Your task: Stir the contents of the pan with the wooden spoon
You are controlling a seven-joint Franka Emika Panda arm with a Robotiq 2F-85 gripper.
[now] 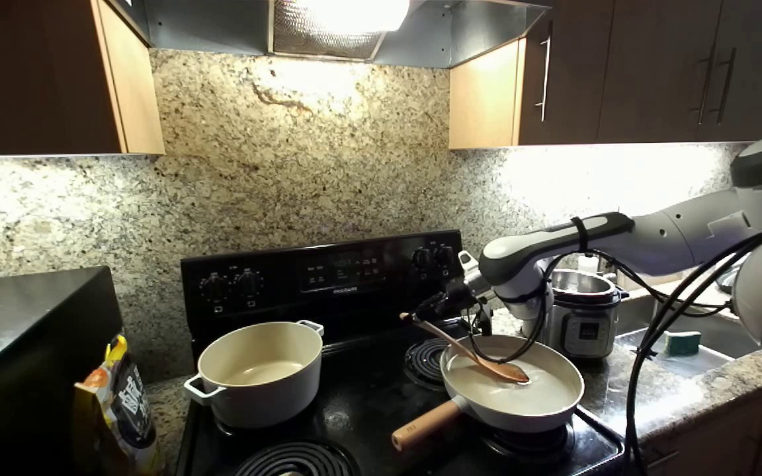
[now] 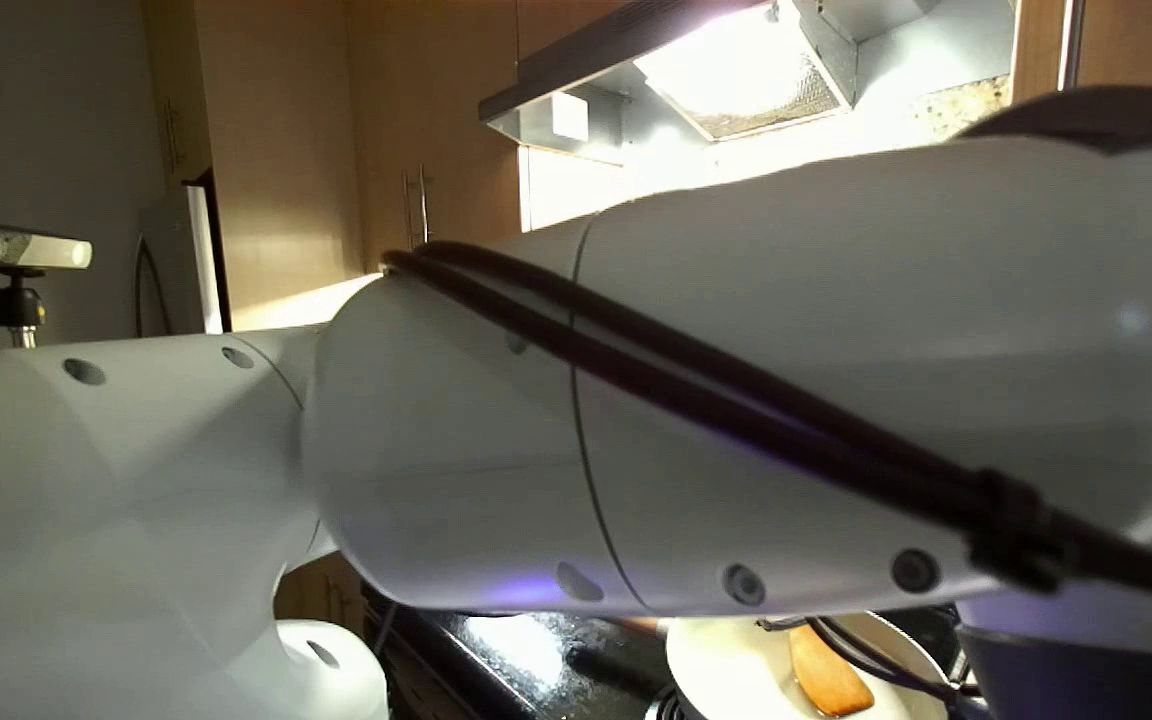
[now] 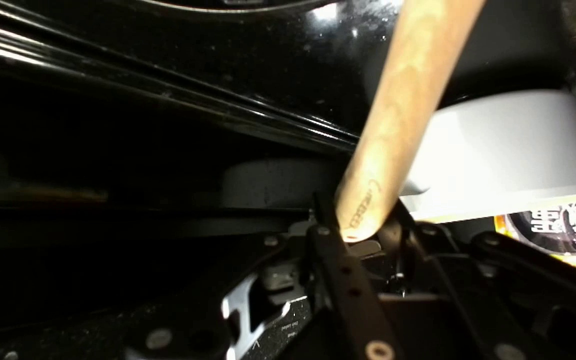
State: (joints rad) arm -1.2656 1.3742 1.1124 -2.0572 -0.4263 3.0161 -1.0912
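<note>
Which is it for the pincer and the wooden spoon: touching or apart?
Touching: in the wrist view, the pincer is closed on the handle end of the wooden spoon, with no gap showing on either side.

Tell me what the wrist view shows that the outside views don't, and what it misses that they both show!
Only the wrist view: dark marks near the handle end of the wooden spoon.

Only the exterior views, both of them: the pan, its pale contents, the spoon's bowl inside the pan, and the bright hood light.

Shared: all show the wooden spoon. The wrist view and an exterior view also share the gripper, the two-handled pot and the bag.
</note>
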